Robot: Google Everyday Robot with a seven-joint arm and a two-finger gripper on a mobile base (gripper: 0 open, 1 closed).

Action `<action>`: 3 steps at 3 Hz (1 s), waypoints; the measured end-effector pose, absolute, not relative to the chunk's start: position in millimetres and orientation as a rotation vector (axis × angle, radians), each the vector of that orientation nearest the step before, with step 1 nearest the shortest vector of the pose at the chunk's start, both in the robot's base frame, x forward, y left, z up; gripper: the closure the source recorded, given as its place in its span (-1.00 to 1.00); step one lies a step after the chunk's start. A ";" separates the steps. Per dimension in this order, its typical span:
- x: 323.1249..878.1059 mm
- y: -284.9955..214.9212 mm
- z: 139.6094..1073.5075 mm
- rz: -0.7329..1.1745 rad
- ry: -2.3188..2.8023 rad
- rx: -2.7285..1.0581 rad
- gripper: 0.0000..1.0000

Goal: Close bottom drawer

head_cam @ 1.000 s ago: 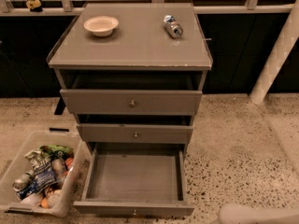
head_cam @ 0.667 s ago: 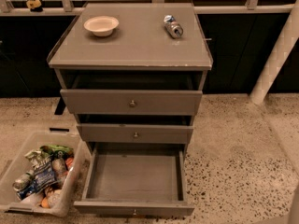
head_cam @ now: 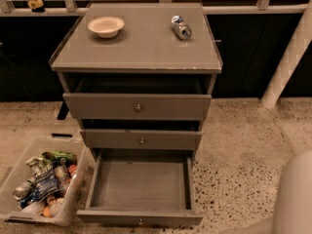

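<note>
The grey cabinet (head_cam: 141,48) has three drawers. The bottom drawer (head_cam: 139,217) is pulled far out and is empty inside; its small round knob (head_cam: 140,222) shows at the frame's lower edge. The middle drawer (head_cam: 141,139) and the top drawer (head_cam: 136,106) stand slightly out. A pale rounded part of my arm (head_cam: 292,199) fills the lower right corner, to the right of the bottom drawer and apart from it. My gripper is out of view.
A clear plastic bin (head_cam: 14,213) with snack packets stands on the floor, left of the bottom drawer and close to its side. A white bowl (head_cam: 106,26) and a lying can (head_cam: 181,27) are on the cabinet top. A white post (head_cam: 287,57) stands at right.
The pale arm part moved from the bottom edge to the right edge, and now shows larger and higher in the lower right corner. The drawers have not moved.
</note>
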State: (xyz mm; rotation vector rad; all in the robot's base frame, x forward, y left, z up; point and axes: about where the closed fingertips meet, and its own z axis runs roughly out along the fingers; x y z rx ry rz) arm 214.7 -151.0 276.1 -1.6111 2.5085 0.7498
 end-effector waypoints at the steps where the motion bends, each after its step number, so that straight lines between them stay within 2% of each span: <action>1: 218.8 -143.4 275.8 0.756 2.491 -1.653 -1.00; 3: 226.6 -146.0 272.5 0.798 2.422 -1.663 -1.00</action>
